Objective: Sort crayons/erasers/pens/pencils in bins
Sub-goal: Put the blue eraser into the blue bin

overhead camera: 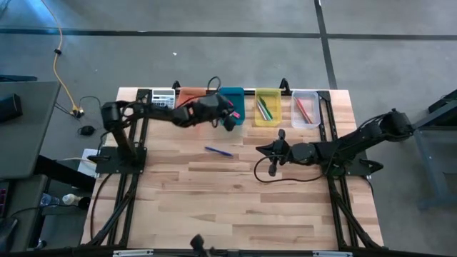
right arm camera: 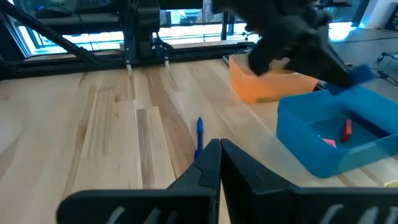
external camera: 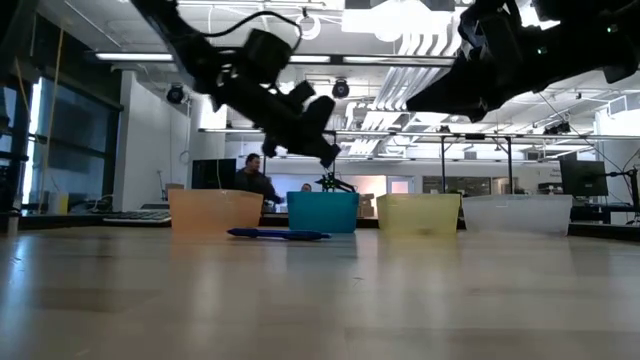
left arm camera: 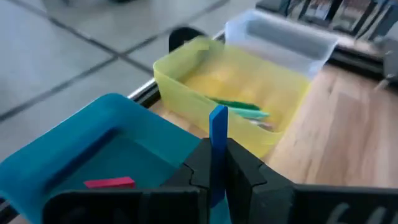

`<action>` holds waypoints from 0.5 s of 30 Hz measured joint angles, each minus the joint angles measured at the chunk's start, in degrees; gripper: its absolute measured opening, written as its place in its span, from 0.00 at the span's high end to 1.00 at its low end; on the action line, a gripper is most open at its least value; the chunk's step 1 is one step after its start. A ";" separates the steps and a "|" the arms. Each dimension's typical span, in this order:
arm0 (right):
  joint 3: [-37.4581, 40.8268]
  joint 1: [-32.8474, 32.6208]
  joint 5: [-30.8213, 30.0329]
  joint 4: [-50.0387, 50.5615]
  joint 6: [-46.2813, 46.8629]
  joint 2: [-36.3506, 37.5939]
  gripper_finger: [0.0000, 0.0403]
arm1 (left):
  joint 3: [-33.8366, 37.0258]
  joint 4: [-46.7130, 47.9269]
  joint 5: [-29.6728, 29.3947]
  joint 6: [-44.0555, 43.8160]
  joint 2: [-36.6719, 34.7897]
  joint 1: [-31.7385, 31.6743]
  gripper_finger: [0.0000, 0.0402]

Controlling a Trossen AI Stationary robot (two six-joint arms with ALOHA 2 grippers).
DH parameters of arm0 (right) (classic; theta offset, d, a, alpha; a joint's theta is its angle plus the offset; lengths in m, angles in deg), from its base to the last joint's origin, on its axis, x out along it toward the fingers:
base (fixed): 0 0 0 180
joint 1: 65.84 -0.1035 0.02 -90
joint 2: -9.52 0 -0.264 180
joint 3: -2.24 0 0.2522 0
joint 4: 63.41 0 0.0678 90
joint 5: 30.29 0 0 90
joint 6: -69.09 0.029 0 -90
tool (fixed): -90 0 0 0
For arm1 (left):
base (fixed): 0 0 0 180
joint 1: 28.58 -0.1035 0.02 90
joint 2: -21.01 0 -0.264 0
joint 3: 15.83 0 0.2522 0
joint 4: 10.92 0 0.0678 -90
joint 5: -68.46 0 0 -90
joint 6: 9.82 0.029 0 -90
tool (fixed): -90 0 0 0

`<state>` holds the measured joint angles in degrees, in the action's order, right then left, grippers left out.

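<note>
Four bins stand in a row at the table's far edge: orange (overhead camera: 189, 96), teal (overhead camera: 233, 104), yellow (overhead camera: 268, 107) and clear (overhead camera: 305, 108). My left gripper (overhead camera: 229, 120) hangs over the teal bin's (left arm camera: 93, 149) near edge, shut on a short blue stick (left arm camera: 217, 124). Pink erasers (right arm camera: 346, 129) lie in the teal bin and green pens (left arm camera: 239, 107) in the yellow bin (left arm camera: 236, 81). A blue pen (overhead camera: 219, 150) lies flat on the table, mid-left. My right gripper (overhead camera: 274, 153) hovers shut to the pen's right, holding nothing. My left gripper pinches the blue stick between its two fingers, which lie along it. The stick's free end (left arm camera: 217, 118) juts out past the fingertips. The gripper slants down toward the bins from the table's left. The stick is lifted clear, above the teal bin (right arm camera: 336, 134).
A grey calculator (overhead camera: 163, 98) lies left of the orange bin at the far edge. Red sticks (overhead camera: 305, 110) lie in the clear bin. Bare wood stretches across the table's middle and near half. People sit in the room beyond the bins (external camera: 250, 178).
</note>
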<state>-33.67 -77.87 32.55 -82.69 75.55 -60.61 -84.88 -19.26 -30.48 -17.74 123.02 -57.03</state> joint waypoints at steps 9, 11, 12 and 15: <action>0.00 0.00 0.00 -1.06 -3.00 0.00 1.00 | -20.94 26.70 2.05 0.17 9.88 -4.62 0.98; 0.00 0.00 0.02 -1.08 -3.89 0.00 1.00 | -24.48 30.50 2.93 0.16 12.27 -5.27 0.98; 0.00 0.02 0.02 -1.08 -3.93 0.00 1.00 | -26.03 32.38 3.18 0.17 13.40 -5.64 0.98; 0.00 0.02 0.02 -1.04 -3.99 0.00 1.00 | -30.31 37.14 3.91 0.57 16.36 -6.90 0.98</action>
<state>-33.67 -77.85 32.57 -83.73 71.56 -60.61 -115.19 17.88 -26.58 -17.17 139.38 -63.93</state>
